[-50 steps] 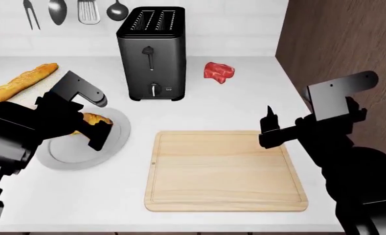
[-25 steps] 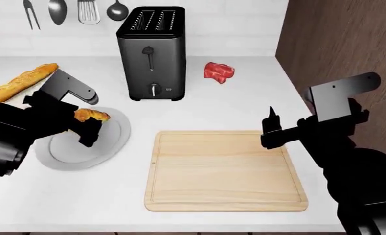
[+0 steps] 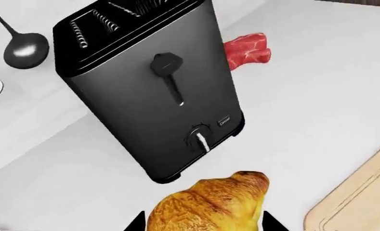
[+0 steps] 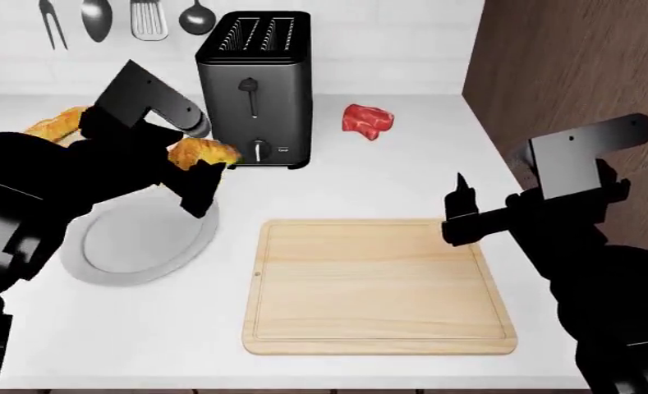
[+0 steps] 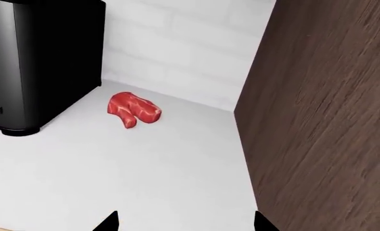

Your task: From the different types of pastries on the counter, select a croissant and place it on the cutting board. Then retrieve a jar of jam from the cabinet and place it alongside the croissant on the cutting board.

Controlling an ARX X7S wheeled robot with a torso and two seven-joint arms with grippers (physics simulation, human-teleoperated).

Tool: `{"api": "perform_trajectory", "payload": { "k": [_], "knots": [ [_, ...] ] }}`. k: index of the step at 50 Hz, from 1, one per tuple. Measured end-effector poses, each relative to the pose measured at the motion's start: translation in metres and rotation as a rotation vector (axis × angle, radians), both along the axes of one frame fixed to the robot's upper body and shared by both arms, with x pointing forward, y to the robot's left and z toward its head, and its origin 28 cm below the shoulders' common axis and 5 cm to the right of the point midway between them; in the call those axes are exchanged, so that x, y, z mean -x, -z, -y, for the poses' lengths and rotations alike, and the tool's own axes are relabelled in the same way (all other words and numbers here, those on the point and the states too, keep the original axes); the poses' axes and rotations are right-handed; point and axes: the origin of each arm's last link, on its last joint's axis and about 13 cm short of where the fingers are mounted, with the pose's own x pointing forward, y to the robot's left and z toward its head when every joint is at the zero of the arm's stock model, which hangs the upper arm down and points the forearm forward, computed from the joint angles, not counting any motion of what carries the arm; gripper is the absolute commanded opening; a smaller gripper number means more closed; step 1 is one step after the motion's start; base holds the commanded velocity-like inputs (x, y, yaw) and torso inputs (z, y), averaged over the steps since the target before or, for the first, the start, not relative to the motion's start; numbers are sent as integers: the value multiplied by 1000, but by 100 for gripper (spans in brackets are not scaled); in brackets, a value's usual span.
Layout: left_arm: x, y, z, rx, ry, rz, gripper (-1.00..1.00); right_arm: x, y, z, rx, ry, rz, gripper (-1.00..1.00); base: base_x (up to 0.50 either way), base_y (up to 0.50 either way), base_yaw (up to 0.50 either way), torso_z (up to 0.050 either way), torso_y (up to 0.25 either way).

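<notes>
The left gripper (image 4: 199, 168) pinches the croissant (image 4: 203, 152) between its 2 fingers and holds it up in the air, just in front of the black toaster (image 4: 255, 86). In the left wrist view the croissant (image 3: 209, 207) sits between the 2 dark fingertips. Below it on the white counter (image 4: 346, 180) lies a round grey plate (image 4: 137, 242). The long baguette (image 4: 55, 125) peeks out behind the left arm. The wooden cutting board (image 4: 379, 287) has nothing on it. The right gripper (image 4: 461, 215) hovers over the board's far right corner with its fingers spread apart, holding nothing. A red chunk of meat (image 4: 368, 121) lies near the toaster, beside the brown cabinet wall (image 4: 576, 74).
</notes>
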Motion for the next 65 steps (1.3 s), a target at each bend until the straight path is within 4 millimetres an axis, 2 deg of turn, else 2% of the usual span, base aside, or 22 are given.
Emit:
{"api": "perform_trajectory", "payload": {
  "k": [7,15,24,33,34,41,47,54,65],
  "knots": [
    [8,3,36,-10,141,-5,-100,3,-8,1,-13,16,20,100,0,0,0,0,0],
    [16,16,70,-17,275,-46,-100,9,-22,4,-56,40,75,100,0,0,0,0,0],
    [23,38,99,-6,406,-120,-100,16,-33,8,-101,63,130,100,0,0,0,0,0],
    [26,59,119,-10,492,-183,-100,15,-31,7,-120,63,143,100,0,0,0,0,0],
    [25,60,120,-14,492,-181,100,15,-31,7,-122,64,143,100,0,0,0,0,0],
    [25,66,126,-33,507,-198,100,13,-28,6,-128,66,143,100,0,0,0,0,0],
    [30,60,126,-42,510,-182,100,13,-27,6,-127,68,141,100,0,0,0,0,0],
    [40,32,119,-32,478,-83,100,14,-27,6,-121,68,138,100,0,0,0,0,1],
    [48,-12,95,160,206,306,100,19,-33,1,-114,56,148,100,0,0,0,0,0]
  ]
}}
